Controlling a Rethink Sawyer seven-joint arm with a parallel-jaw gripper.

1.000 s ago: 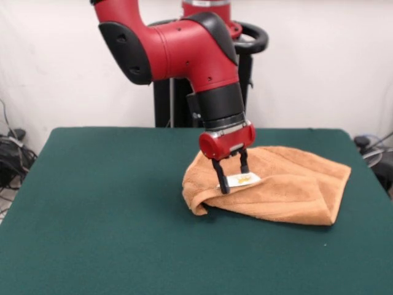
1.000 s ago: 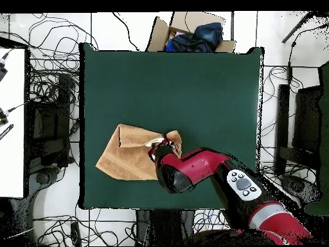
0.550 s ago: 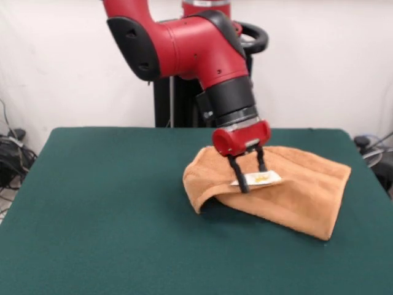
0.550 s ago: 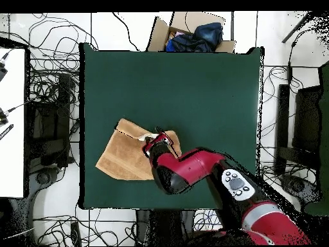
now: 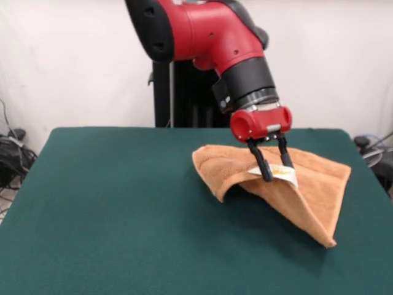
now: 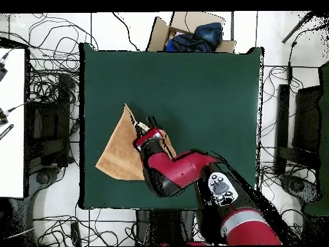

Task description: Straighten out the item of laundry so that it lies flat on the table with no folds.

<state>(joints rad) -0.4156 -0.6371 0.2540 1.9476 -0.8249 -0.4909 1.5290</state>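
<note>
A: How far along is it?
B: Not far. On the worktop [image 5: 110, 203], the towel [image 5: 319, 190] sits toward its right edge, doubled over and tented.
A: The pincer [image 5: 274, 169]?
B: Open but caught on the top layer by the white tag [image 5: 284, 174], lifting it; flattening remains.

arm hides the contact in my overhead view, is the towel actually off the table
observer: partly. The front view shows the gripper holding the towel up, jaws open but caught on it at its white tag.
operator: so the whole thing is in the air
observer: no, only the caught part is raised, with shadow beneath it. The end at the front view's right rests on the table.
</note>
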